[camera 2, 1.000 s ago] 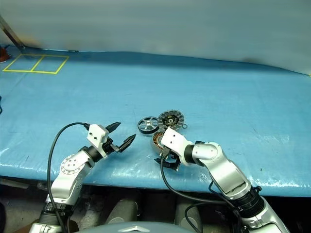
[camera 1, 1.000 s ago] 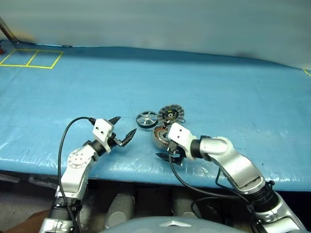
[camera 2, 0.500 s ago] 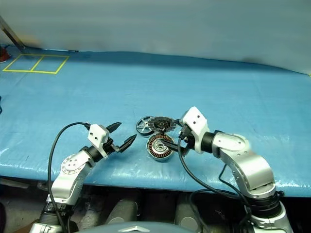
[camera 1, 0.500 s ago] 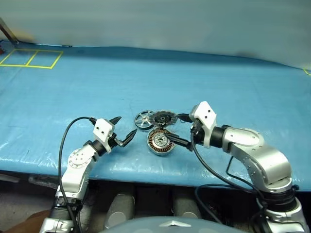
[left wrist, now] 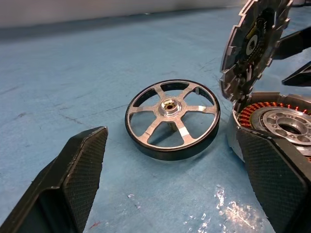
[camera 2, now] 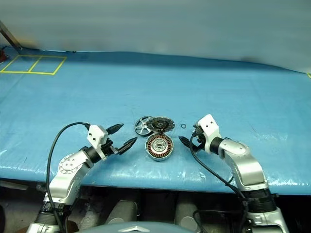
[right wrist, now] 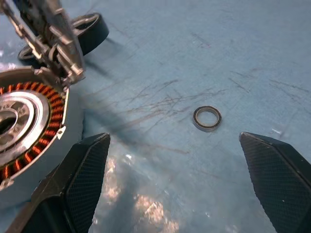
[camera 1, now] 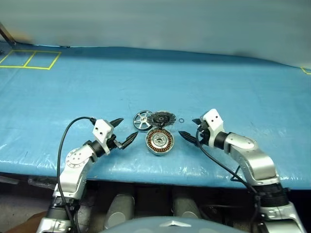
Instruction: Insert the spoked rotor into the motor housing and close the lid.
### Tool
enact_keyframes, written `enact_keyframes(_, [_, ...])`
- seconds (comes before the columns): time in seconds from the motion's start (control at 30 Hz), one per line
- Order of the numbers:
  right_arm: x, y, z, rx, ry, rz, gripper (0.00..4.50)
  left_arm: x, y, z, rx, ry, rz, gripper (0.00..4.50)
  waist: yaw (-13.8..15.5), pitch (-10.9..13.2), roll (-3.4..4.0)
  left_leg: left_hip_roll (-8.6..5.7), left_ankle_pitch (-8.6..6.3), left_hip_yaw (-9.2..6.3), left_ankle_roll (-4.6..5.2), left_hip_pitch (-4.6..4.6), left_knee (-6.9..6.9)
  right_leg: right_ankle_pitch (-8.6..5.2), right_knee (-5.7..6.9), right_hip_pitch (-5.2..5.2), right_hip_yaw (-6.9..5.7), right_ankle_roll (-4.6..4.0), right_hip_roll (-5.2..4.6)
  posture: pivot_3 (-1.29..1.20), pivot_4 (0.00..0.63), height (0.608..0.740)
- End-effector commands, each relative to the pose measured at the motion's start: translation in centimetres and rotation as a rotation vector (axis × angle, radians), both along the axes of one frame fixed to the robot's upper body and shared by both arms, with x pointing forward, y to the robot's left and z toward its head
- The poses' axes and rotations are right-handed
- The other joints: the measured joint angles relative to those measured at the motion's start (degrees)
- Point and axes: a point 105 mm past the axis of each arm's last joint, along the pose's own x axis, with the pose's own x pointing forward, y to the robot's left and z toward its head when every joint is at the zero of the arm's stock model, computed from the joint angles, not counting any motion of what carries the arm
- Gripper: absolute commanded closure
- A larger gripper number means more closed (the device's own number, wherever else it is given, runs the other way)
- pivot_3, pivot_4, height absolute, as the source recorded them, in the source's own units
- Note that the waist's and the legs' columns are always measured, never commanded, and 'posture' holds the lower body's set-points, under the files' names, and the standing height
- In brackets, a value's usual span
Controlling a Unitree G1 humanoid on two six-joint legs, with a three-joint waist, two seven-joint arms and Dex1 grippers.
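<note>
The motor housing [camera 1: 160,141], a short cylinder with copper coils, lies on the blue table between both grippers. Just behind it to the left, the silver spoked rotor [camera 1: 144,120] lies flat. The lid [camera 1: 162,118], a dark disc with radial segments, leans tilted on the housing's far rim [left wrist: 252,43]. My left gripper [camera 1: 125,129] is open and empty, left of the housing and pointing at the rotor [left wrist: 172,119]. My right gripper [camera 1: 188,128] is open and empty, to the right of the housing [right wrist: 24,116].
A small dark ring [right wrist: 207,118] lies on the table [camera 1: 218,87] just right of the lid, in front of the right gripper. Yellow tape squares [camera 1: 30,59] mark the far left corner. The table's front edge runs close below both grippers.
My right gripper swung from over the housing's front edge out to its right side, uncovering it. The lid shifted left and now leans on the housing. The left gripper stayed put.
</note>
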Motion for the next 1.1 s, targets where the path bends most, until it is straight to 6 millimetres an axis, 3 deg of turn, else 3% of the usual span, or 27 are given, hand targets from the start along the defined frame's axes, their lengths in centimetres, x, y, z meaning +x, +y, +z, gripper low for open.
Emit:
enact_keyframes(0.03, [1.8,-0.5,1.2,0.044,-0.091,-0.056,0.01,-0.7,-0.7,1.1,0.006,-0.027,-0.082,0.00,-0.1,0.0,0.00,0.00,0.00,0.00,0.00,0.00,0.00,0.00,0.00,0.00,0.00,0.00,0.00,0.00,0.150,0.740])
enact_keyframes(0.17, [2.9,-0.3,0.4,0.040,-0.108,-0.080,0.01,-1.5,-0.9,0.7,0.030,-0.005,-0.148,0.00,-0.1,0.0,0.01,0.00,0.00,-0.01,0.00,0.02,-0.04,0.00,0.00,0.00,0.00,-0.01,0.04,0.00,0.150,0.740])
enact_keyframes(0.47, [2.9,0.1,-2.0,0.004,-0.051,-0.072,0.01,-2.8,-1.2,-0.5,0.096,0.035,-0.236,0.00,-0.3,0.0,0.04,0.01,0.00,0.00,0.00,0.09,-0.03,0.00,0.04,0.03,0.03,-0.01,0.05,0.00,0.150,0.740])
enact_keyframes(0.57, [3.0,0.2,-2.4,0.017,-0.046,-0.089,0.64,-2.9,-1.8,-0.6,0.082,0.036,-0.246,0.00,-0.4,0.0,0.05,0.02,0.00,0.00,0.00,0.15,-0.03,-0.01,0.04,0.07,0.04,-0.02,0.07,0.00,0.150,0.740])
enact_keyframes(0.9, [2.9,0.9,-3.3,0.009,-0.035,-0.091,3.83,-2.9,-2.8,-1.0,0.078,0.045,-0.282,0.00,-0.4,0.0,0.07,0.03,0.00,0.00,0.00,0.25,-0.03,-0.01,0.09,0.14,0.05,-0.03,0.08,0.00,0.150,0.740])
enact_keyframes(1.1, [2.7,0.2,-3.3,0.017,-0.038,-0.123,3.84,-2.8,-3.0,-1.0,0.078,0.047,-0.288,0.00,-0.5,0.0,0.08,0.03,0.00,0.00,0.00,0.28,-0.04,-0.02,0.09,0.16,0.06,-0.04,0.08,0.00,0.150,0.740])
